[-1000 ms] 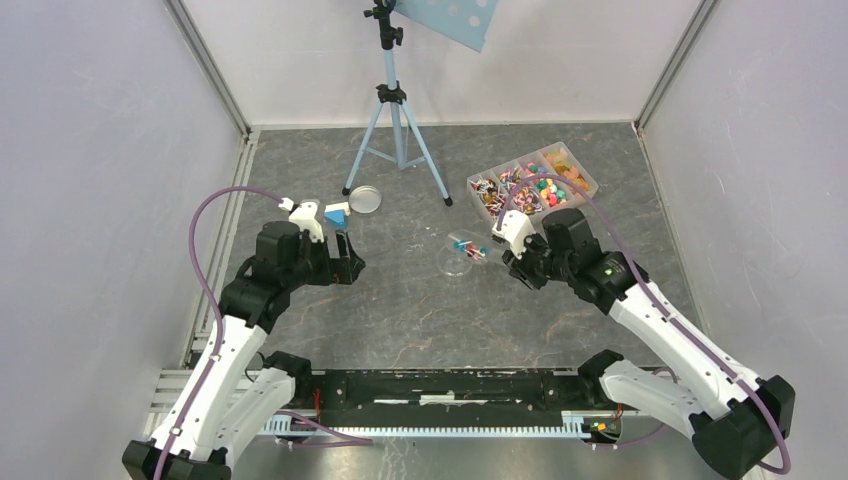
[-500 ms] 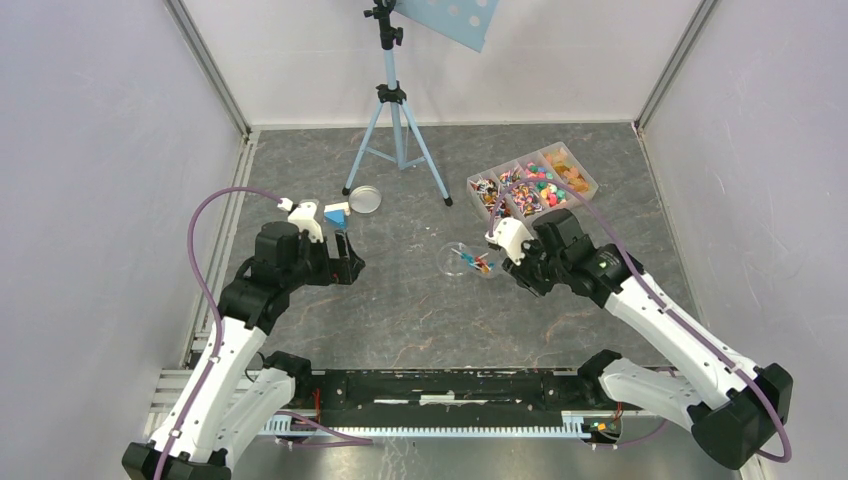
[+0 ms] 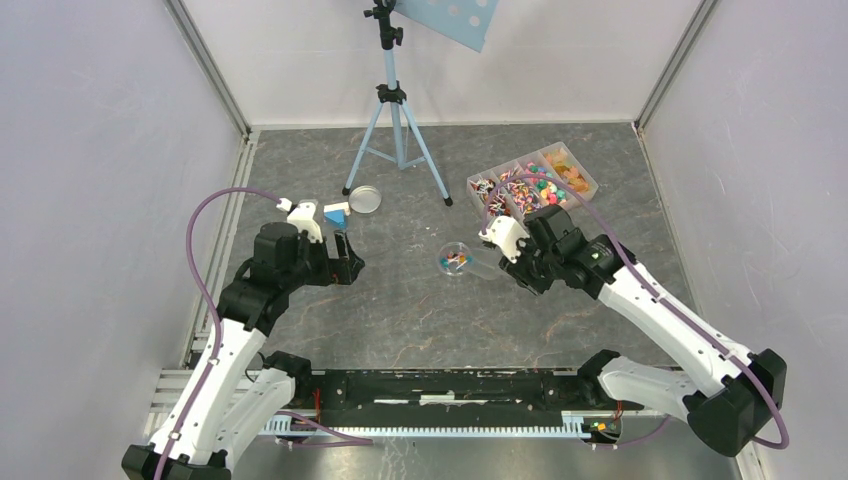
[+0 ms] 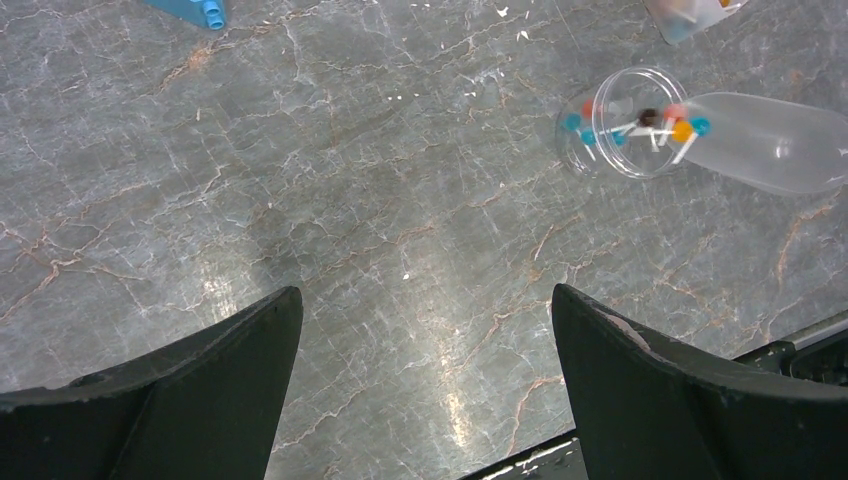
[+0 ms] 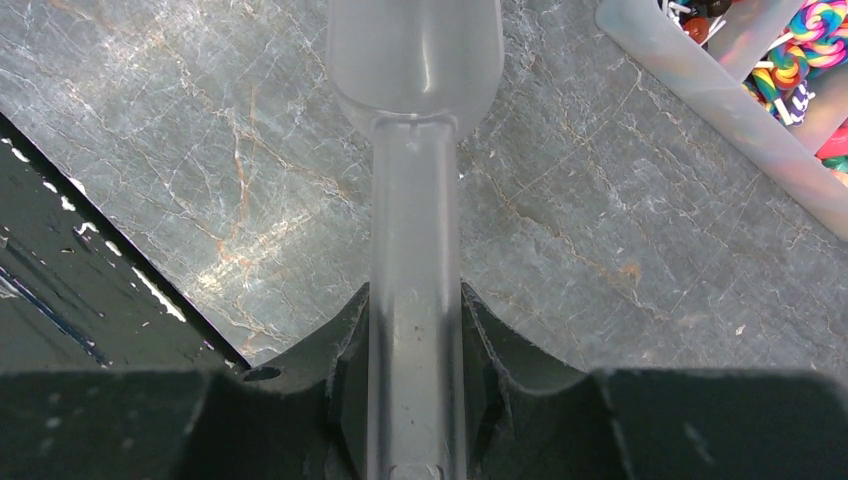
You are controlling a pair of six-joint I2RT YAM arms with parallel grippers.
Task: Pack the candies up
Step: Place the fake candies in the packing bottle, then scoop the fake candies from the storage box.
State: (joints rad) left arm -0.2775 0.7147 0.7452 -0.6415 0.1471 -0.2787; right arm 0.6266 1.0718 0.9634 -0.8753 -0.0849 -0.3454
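Grey table: one tray of candies, one jar holding several. Right gripper clamps one scoop; left gripper gapes, empty.

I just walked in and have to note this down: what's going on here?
The right gripper is shut on the handle of a clear scoop. The scoop's bowl looks empty and sits at the rim of a small round container that holds a few candies. The left gripper hangs open and empty over the table. More candies fill the divided tray behind.
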